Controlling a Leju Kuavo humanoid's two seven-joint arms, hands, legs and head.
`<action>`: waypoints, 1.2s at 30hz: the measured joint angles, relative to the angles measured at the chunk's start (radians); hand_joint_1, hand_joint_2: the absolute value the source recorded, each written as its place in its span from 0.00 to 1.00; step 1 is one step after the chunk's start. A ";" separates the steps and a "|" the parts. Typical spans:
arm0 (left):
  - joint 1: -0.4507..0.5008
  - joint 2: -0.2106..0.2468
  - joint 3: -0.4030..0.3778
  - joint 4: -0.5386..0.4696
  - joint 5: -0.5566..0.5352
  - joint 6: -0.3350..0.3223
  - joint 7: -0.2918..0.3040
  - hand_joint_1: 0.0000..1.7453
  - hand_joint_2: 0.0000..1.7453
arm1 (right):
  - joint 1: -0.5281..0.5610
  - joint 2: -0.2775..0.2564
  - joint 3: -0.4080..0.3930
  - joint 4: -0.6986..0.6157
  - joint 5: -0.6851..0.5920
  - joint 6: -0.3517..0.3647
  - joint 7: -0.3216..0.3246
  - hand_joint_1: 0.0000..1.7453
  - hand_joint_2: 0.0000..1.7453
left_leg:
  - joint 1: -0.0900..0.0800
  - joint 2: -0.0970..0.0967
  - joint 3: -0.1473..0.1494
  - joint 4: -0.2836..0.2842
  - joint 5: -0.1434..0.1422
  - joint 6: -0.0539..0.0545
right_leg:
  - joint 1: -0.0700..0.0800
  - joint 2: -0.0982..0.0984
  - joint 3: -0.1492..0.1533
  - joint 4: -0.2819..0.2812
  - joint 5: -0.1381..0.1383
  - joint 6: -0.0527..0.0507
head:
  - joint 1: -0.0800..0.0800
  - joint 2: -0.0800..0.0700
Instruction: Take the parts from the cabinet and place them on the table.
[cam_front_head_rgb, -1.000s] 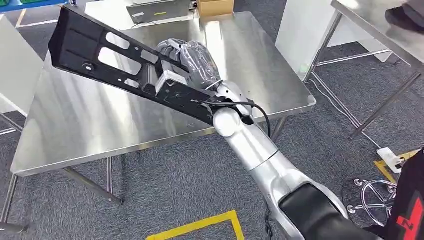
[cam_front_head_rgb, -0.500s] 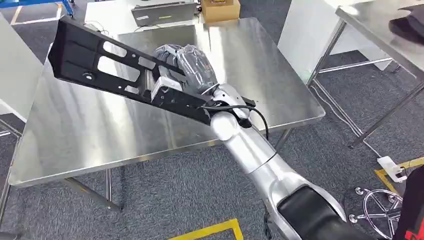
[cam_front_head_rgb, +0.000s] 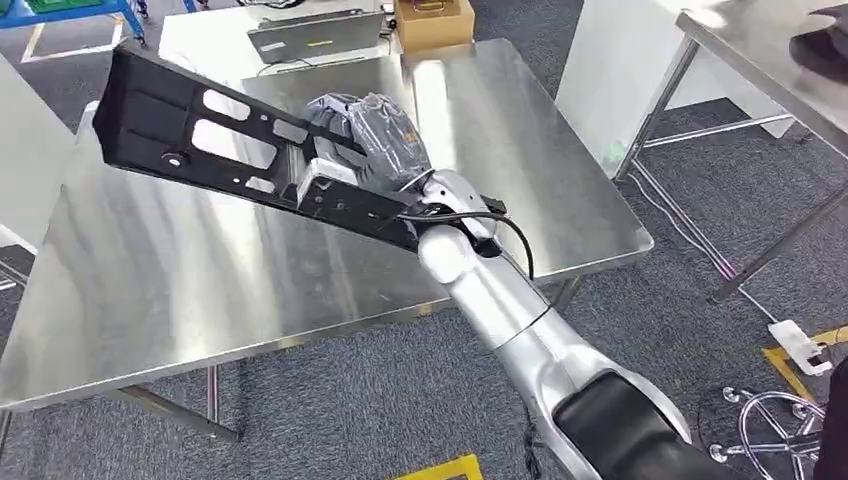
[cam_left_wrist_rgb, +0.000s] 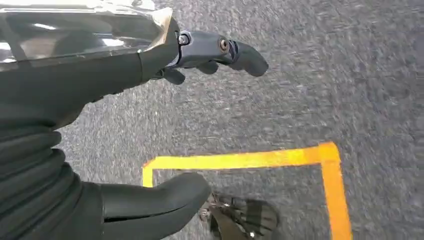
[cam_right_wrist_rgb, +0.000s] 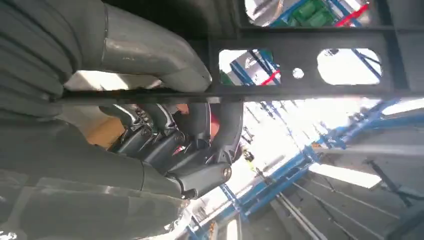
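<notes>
Because we grip the black bracket (cam_front_head_rgb: 230, 150) near its middle only, much of its length hangs free toward the upper left of the head view, and we judge that the chief risk: the unsupported weight could lever it round in our fingers or let the far tip strike the worktop (cam_front_head_rgb: 150, 290) first and twist the part loose. Its long axis runs from upper left down to centre, wide slotted end pointing upper left, narrow end at our wrist. It sits in the air over the worktop's middle, not yet resting on it. Further right, our right hand (cam_front_head_rgb: 375, 135) is wrapped round the bracket's bar. Our left hand (cam_left_wrist_rgb: 100, 100) hangs over the carpet (cam_left_wrist_rgb: 325, 75), fingers apart, holding nothing.
</notes>
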 joint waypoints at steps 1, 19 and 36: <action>0.000 0.000 0.000 0.000 -0.002 -0.001 0.000 0.00 1.00 | -0.002 0.003 0.000 0.002 0.000 0.000 0.000 1.00 1.00 | 0.002 0.000 -0.051 0.079 -0.019 -0.007 | 0.001 0.000 0.005 0.000 -0.005 -0.007 | 0.001 0.000; 0.001 0.001 0.000 0.000 -0.018 0.006 0.015 0.00 1.00 | -0.024 0.008 0.037 0.110 0.231 -0.085 -0.007 1.00 1.00 | -0.020 -0.009 -0.048 -0.107 0.103 0.027 | 0.021 0.004 0.107 -0.024 -0.066 0.029 | 0.003 0.000; 0.001 0.002 0.000 0.000 -0.045 -0.008 0.037 0.00 1.00 | -0.144 0.031 0.209 0.624 0.765 -0.308 0.130 1.00 1.00 | -0.026 -0.007 -0.051 -0.107 0.104 0.041 | 0.017 0.000 0.115 -0.045 -0.075 0.031 | 0.003 0.000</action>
